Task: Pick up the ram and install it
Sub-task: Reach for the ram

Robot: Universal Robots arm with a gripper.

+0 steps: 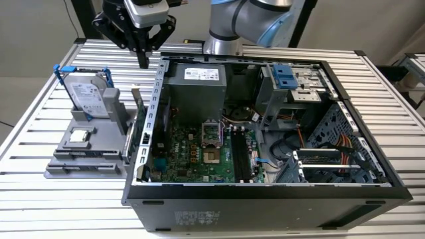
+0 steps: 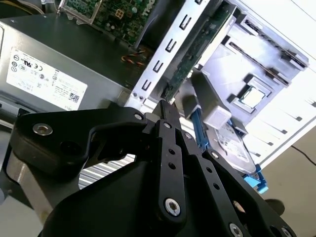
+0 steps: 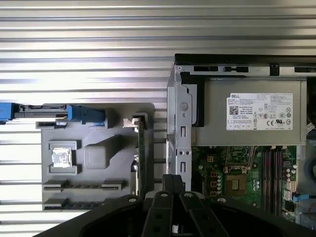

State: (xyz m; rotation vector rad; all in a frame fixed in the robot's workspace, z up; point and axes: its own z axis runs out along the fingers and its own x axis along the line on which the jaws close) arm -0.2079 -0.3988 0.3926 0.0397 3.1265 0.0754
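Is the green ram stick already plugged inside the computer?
No, the ram stands in the gray holder beside the computer case, outside it.

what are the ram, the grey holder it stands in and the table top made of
The ram: thin green circuit board, matte, seen edge-on; likely fibreglass laminate. The grey holder: uniform dull grey with moulded pockets, probably plastic, perhaps printed. The table top: bright ribbed slats with sheen, apparently aluminium profile.

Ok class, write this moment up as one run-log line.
gripper: high near case's left edge, not touching | jaws: shut, empty | ram: upright in holder, beside case | installed: no
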